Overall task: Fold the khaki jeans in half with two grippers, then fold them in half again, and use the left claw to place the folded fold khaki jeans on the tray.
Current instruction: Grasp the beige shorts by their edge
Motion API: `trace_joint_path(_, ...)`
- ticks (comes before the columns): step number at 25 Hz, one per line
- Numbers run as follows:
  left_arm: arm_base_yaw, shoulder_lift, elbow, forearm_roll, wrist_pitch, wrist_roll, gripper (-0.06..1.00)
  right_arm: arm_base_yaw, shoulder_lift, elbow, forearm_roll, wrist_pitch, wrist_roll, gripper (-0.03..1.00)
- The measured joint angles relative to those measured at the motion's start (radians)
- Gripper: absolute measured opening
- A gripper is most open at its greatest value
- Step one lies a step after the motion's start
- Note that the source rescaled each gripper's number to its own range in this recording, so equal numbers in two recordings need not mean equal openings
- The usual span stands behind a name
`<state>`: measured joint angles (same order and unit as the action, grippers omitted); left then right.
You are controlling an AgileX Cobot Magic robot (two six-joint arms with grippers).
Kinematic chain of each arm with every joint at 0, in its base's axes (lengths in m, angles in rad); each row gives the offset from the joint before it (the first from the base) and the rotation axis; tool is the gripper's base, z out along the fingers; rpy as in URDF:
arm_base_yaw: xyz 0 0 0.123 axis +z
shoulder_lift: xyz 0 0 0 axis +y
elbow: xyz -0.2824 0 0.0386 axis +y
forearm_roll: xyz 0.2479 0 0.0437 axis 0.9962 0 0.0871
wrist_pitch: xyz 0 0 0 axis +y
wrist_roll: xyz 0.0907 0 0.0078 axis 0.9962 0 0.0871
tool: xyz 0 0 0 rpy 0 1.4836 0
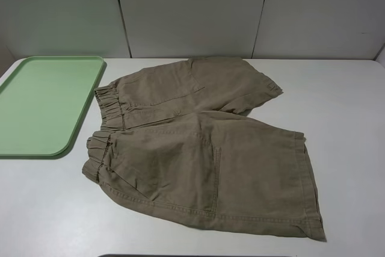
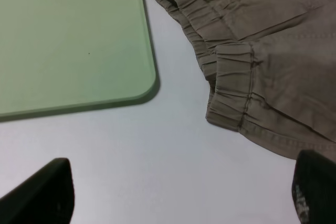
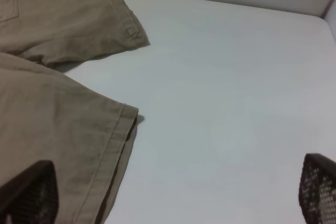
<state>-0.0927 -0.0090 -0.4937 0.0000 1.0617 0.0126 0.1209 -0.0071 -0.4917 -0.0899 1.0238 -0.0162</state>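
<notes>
**Staging for first fold, nothing gripped**

White tabletop (image 1: 349, 118) carries everything: one pair of khaki jeans (image 1: 198, 148) and one tray (image 1: 36, 103).

Jeans lie spread mid-tabletop, unfolded as far as I can judge. The gathered waistband points at the tray and the two leg hems point the other way. The near leg overlaps the far leg at the crotch. That layout gives each arm its own end, waistband for the left and hems for the right, which suits a two-handed half fold.

Tray is pale green with nothing on it. It sits at the left edge, just beside the waistband but not touching it. That's probably because the final drop is a left-arm job and the carry is short.

Two grippers, seen only in the wrist views, since the overhead view shows neither arm.
- Left claw (image 2: 184, 195): fingers (image 2: 47, 192) spread wide and holding nothing, hovering over bare tabletop near the waistband corner and the tray's rounded corner.
- Right gripper (image 3: 173, 195): fingers (image 3: 317, 187) spread wide and holding nothing, above the near leg's hem.

Count: 1 jeans, 1 tray, 2 grippers, 0 folds done.
</notes>
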Motion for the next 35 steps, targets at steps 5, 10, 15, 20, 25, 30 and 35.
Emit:
trace_joint_path(5,0.0,0.0,0.0,0.0,0.0,0.0,0.86,0.0,0.0,0.0,0.0,0.0,0.0,1.0)
trace_joint_path(10,0.0,0.0,0.0,0.0,0.0,0.0,0.86,0.0,0.0,0.0,0.0,0.0,0.0,1.0)
trace_joint_path(15,0.0,0.0,0.0,0.0,0.0,0.0,0.86,0.0,0.0,0.0,0.0,0.0,0.0,1.0)
trace_joint_path(20,0.0,0.0,0.0,0.0,0.0,0.0,0.86,0.0,0.0,0.0,0.0,0.0,0.0,1.0)
trace_joint_path(25,0.0,0.0,0.0,0.0,0.0,0.0,0.86,0.0,0.0,0.0,0.0,0.0,0.0,1.0)
trace_joint_path(30,0.0,0.0,0.0,0.0,0.0,0.0,0.86,0.0,0.0,0.0,0.0,0.0,0.0,1.0)
trace_joint_path(35,0.0,0.0,0.0,0.0,0.0,0.0,0.86,0.0,0.0,0.0,0.0,0.0,0.0,1.0)
